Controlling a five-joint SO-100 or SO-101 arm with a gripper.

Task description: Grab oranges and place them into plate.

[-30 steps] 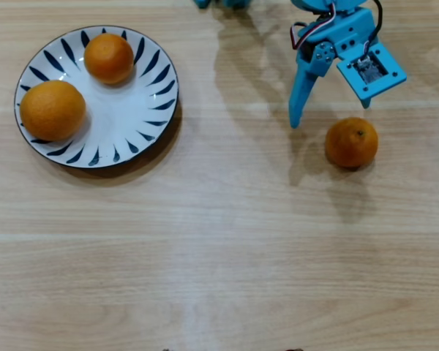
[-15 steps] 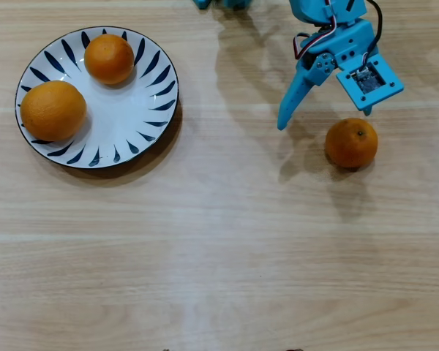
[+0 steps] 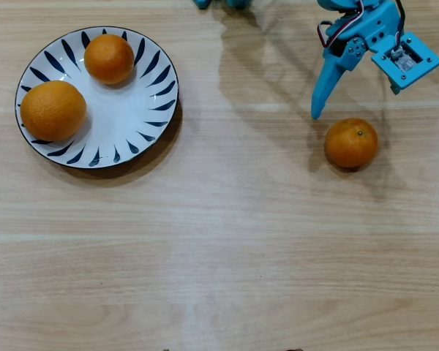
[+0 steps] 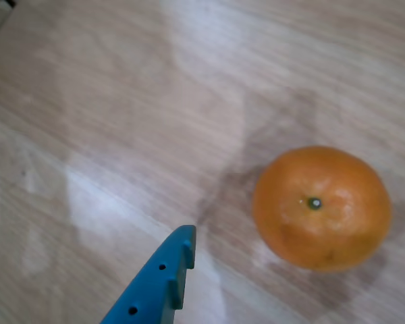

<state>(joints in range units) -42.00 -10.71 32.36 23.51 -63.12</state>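
In the overhead view a white plate point(image 3: 128, 117) with dark blue strokes lies at the upper left. It holds a large orange point(image 3: 53, 110) and a smaller orange point(image 3: 108, 58). A third orange point(image 3: 351, 143) with a stem dot rests on the wood at the right; the wrist view shows this orange point(image 4: 322, 208) too. My blue gripper point(image 3: 356, 101) hangs open just above it in the picture, touching nothing. Only one blue fingertip point(image 4: 182, 243) enters the wrist view, left of the fruit.
The light wooden table point(image 3: 227, 248) spreads bare below and between the plate and the loose fruit. The arm's blue base point(image 3: 219, 3) peeks in at the top edge.
The open gripper has swung to the right and slightly toward the top edge; its long finger now points down near the loose orange's left side. The oranges and plate have stayed put.
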